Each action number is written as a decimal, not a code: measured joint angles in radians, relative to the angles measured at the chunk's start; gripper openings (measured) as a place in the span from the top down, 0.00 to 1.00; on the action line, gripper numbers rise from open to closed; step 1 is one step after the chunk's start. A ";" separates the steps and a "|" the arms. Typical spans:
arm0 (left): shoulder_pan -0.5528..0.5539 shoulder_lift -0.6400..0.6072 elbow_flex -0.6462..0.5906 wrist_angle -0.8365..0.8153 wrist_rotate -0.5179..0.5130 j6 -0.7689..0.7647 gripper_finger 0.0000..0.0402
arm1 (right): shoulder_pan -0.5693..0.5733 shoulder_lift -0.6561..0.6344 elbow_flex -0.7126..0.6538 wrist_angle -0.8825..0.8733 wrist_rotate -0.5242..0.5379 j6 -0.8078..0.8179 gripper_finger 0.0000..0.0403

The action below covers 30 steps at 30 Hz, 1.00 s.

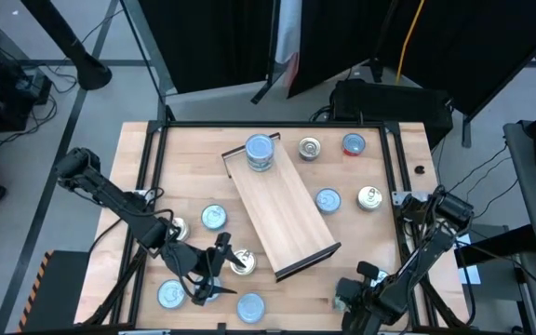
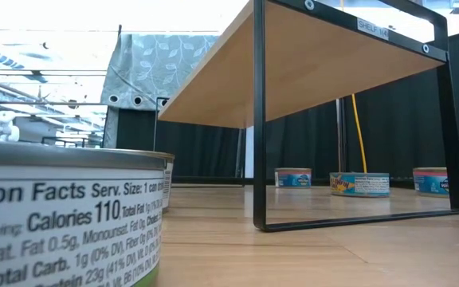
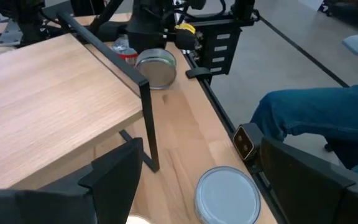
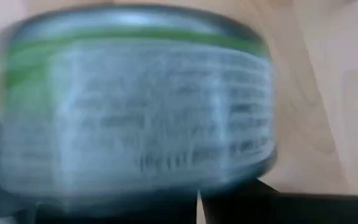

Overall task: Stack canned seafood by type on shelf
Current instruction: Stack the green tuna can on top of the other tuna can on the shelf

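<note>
The shelf [image 1: 282, 209] stands aslant in the middle of the table, with a stack of blue-topped tins [image 1: 260, 154] on its far end. Loose tins lie around it: blue ones [image 1: 328, 199] [image 1: 214, 217] [image 1: 170, 294] [image 1: 250, 306] and silver ones [image 1: 310, 147] [image 1: 370, 197] [image 1: 242, 263]. My left gripper [image 1: 214, 272] hovers open near the table's near-left corner. A blue-white tin [image 3: 227, 194] lies on the wood ahead of its fingers, untouched. My right gripper [image 1: 347, 296] is low at the near edge, right of the shelf, shut beside a green-banded tin [image 4: 135, 99]. My right gripper has the green-banded tin's printed side wall [image 4: 166, 143] right in front of its camera, filling the view. The fingers show below the tin in that view. I cannot tell whether the tin rests on the table or is lifted.
The shelf's dark metal leg [image 3: 148, 124] stands close ahead of my left gripper. A large tin [image 2: 62, 215] sits at the table's near edge. A person's leg in blue trousers [image 3: 316, 112] is beyond the table's rim. Bare wood lies right of the shelf's near end.
</note>
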 joint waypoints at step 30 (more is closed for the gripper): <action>-0.004 0.000 0.000 0.047 0.000 -0.002 0.20 | -0.006 -0.066 0.303 -0.318 0.160 -0.838 0.51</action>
